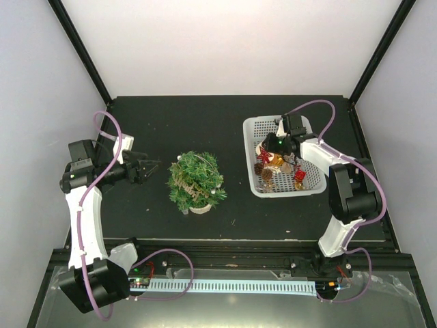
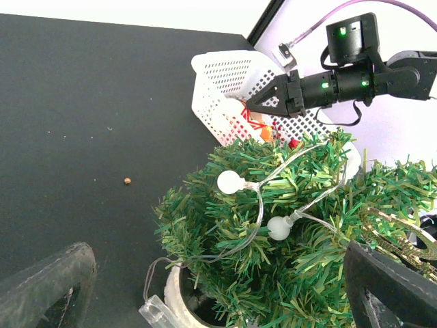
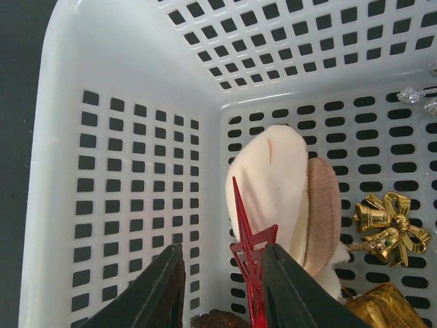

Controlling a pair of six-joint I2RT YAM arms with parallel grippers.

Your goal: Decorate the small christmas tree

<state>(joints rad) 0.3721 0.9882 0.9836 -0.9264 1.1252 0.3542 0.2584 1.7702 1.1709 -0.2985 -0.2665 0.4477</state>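
The small christmas tree [image 1: 196,180] stands at the table's middle on a pale round base [image 2: 174,294]. It carries a string of white bulb lights [image 2: 230,182] and a gold ornament [image 2: 403,236]. My left gripper [image 1: 154,165] is open and empty just left of the tree; in its wrist view its fingers [image 2: 48,287] straddle the tree's lower part without touching. My right gripper [image 3: 224,254] is open inside the white mesh basket [image 1: 273,121]. A thin red star-like ornament [image 3: 251,273] stands between the jaws, against the right finger.
The basket [image 3: 123,157] also holds a cream and tan soft ornament [image 3: 273,191], gold bells [image 3: 389,229], a pine cone [image 1: 266,174] and a red ornament [image 1: 299,176]. A clear plastic light-string end [image 2: 153,313] lies by the tree's base. Black frame posts stand at the back corners.
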